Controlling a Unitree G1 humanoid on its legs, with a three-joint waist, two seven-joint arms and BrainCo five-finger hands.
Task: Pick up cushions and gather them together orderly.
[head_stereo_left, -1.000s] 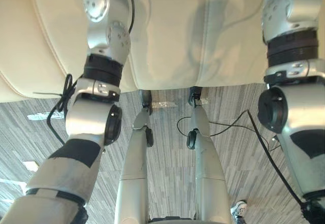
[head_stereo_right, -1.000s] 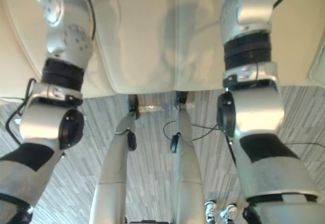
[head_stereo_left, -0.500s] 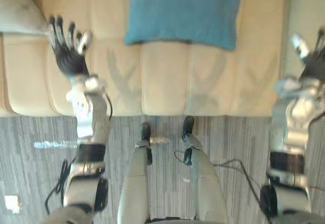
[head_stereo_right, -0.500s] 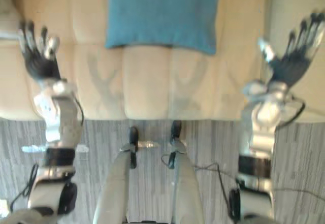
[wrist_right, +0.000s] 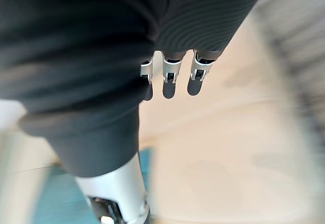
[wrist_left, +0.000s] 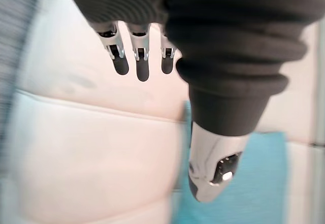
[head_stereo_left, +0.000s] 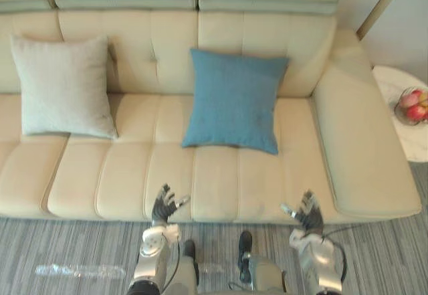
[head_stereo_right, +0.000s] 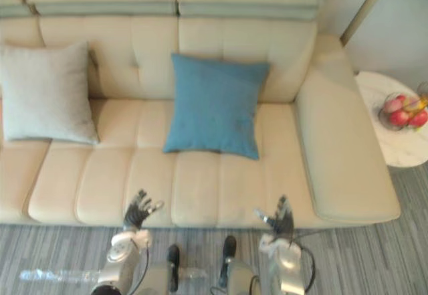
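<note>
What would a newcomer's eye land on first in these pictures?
The blue cushion stands out, leaning on the backrest of the cream sofa near its middle, with a pale grey cushion apart from it toward the robot's left. The left hand and right hand hover open and empty at the seat's front edge.

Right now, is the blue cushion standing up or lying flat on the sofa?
Standing up: the blue cushion rests its lower edge on the seat and leans back against the sofa backrest.

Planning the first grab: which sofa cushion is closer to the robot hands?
The blue cushion, mid-sofa, ahead of the left robot hand and right robot hand; the pale grey cushion sits further off to the left.
</note>
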